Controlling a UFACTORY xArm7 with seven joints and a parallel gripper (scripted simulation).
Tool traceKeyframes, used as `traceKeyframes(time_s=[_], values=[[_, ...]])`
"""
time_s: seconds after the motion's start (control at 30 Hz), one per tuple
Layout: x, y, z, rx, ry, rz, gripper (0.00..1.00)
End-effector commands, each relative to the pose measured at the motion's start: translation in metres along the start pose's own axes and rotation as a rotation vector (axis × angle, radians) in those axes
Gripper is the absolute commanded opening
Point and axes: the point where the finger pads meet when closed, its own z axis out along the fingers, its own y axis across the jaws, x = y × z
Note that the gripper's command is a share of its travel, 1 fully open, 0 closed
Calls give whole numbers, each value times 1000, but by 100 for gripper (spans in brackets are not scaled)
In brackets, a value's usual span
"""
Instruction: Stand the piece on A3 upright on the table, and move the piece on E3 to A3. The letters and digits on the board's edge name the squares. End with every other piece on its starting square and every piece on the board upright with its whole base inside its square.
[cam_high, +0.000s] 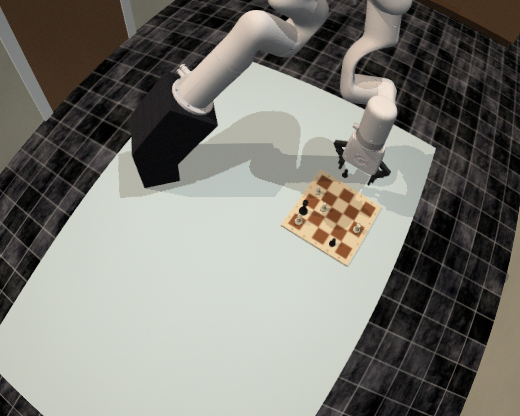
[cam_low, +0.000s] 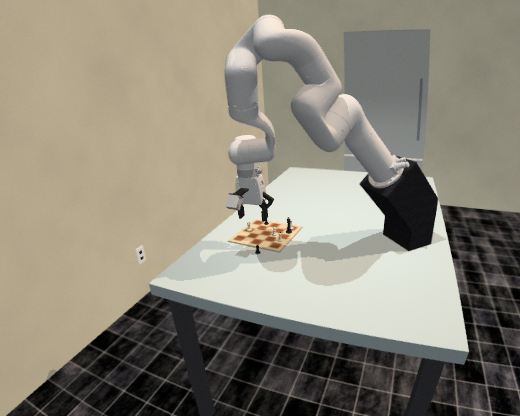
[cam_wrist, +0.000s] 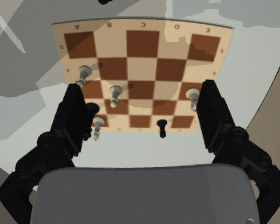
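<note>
Black pawn-shaped piece (cam_high: 331, 242) stands upright (long axis vertical) on the checkered wooden board (cam_high: 350, 257); black two-fingered gripper (cam_wrist: 143, 117) hangs fully open, empty.

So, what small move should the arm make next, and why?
Probably carry the open, empty fingers out over the board toward the E3 piece, not descending yet. They hang at the board's edge, and a black piece stands upright on the table beside it, so the first step looks done. I cannot read which piece is on E3.
</note>
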Motion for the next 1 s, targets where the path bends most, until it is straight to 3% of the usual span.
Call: traceKeyframes(time_s=[0.0, 0.37, 0.43, 0.6, 0.97], values=[[-14, 12, 1, -22, 21, -229, 100], [-56, 43, 0, -22, 8, -836, 100], [-56, 43, 0, -22, 8, -836, 100], [-72, 54, 1, -30, 8, -1154, 100], [-93, 70, 1, -33, 4, -1479, 100]])
